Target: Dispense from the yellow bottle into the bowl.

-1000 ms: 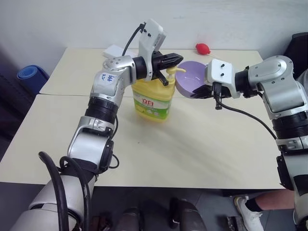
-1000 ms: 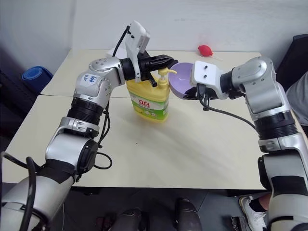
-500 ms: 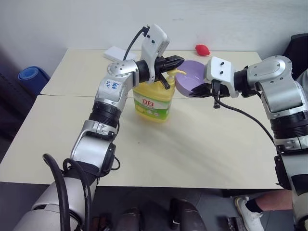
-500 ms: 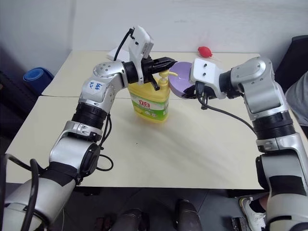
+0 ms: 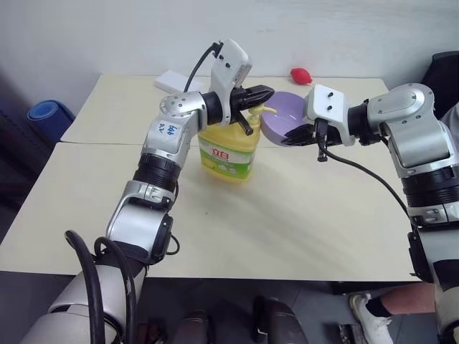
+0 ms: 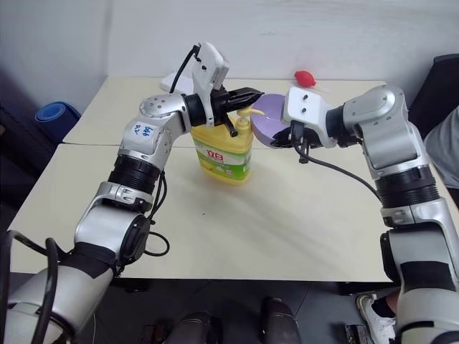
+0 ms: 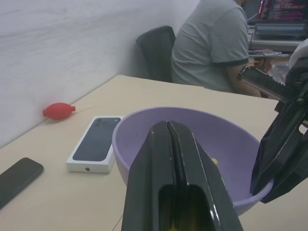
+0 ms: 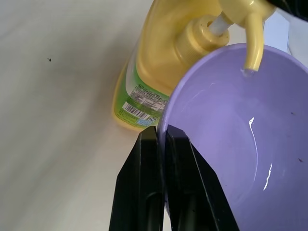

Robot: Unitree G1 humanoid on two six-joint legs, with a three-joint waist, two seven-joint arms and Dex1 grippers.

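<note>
Left gripper [image 5: 259,93], fingers together, rests atop the yellow bottle [image 5: 228,149] pump; right gripper [image 8: 161,144] clamps the bowl [image 8: 231,144] rim (spout over the bowl): press straight down, bowl steady.

Bowl [image 8: 240,144] glossy smooth plastic; yellow bottle [image 8: 159,62] plastic, paper-like label.

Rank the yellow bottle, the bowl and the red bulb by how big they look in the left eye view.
1. Yellow bottle, largest.
2. Bowl.
3. Red bulb, smallest; it also lies farthest back, so its look understates it.
</note>
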